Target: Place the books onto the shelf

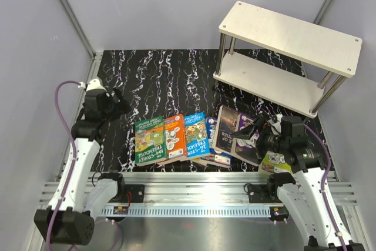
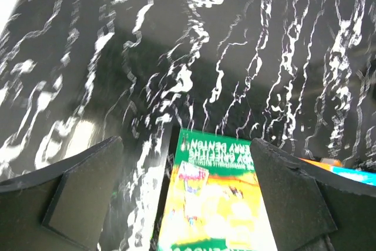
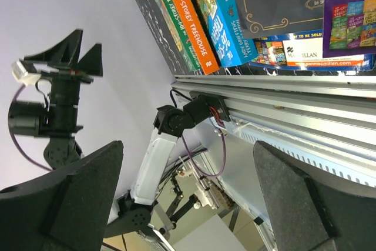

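Marble-look black with white veins: that's the counter (image 1: 158, 80), boxed in by plain pale walls (image 1: 176, 4), with a ribbed aluminium rail (image 1: 194, 195) along its near edge. Far right stands the shelf (image 1: 291, 36), two pale wooden boards on shiny metal posts.

The books (image 1: 188, 139) lie flat in a row by the near edge, well apart from the shelf. From the left come the green book (image 1: 148, 140), the orange book (image 1: 174, 138) and the blue book (image 1: 197, 136). Then the dark book (image 1: 228, 127) and purple book (image 1: 247, 145) overlap, and a lime-green book (image 1: 275, 163) peeks out beneath the right arm.

The left end effector (image 1: 119, 101) hovers over veined counter left of the row, pads apart, nothing between them. The right end effector (image 1: 245, 132) hangs above the dark and purple covers, spread wide and gripping nothing.

The left wrist view catches much of the green cover's upper half, blurred, between its pads. The right wrist view alone shows "Storey Treehouse" printed along the orange spine.
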{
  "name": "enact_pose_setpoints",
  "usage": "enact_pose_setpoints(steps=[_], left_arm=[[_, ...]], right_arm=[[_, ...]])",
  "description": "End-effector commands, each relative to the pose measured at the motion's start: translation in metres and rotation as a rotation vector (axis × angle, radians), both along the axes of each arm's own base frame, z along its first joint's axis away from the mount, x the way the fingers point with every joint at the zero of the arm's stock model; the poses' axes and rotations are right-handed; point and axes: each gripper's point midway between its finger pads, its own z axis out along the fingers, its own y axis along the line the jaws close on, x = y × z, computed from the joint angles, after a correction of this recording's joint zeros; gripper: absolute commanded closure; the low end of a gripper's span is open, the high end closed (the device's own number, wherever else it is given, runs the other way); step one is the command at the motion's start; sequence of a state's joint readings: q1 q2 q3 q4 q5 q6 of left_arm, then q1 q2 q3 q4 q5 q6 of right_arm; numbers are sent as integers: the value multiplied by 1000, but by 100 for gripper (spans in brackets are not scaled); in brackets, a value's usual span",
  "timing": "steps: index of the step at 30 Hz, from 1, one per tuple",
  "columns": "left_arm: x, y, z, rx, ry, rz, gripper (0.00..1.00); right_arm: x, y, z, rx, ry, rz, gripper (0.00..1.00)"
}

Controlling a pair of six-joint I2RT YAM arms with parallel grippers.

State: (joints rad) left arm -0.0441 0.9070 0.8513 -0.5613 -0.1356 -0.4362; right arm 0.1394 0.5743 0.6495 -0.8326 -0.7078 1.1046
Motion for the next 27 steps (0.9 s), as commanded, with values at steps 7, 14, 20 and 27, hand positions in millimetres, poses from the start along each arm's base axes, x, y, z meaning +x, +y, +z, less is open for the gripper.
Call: enact_pose_setpoints(steps=[7,14,20,27], left_arm=[[-55,2,-11,-80,157,120,1],[-79,-29,-50,-232,272,95,1],[-82,-83,-65,-155,380,-41,1],[-76,-131,-102,-112,502,-151,1]], right_arm=[[-4,2,-11,-10,-3,47,0],[-3,3,-18,-48,-3,112,0],[-1,12,-14,-17,-35,150,0],[3,10,-3,-80,-83,185,0]])
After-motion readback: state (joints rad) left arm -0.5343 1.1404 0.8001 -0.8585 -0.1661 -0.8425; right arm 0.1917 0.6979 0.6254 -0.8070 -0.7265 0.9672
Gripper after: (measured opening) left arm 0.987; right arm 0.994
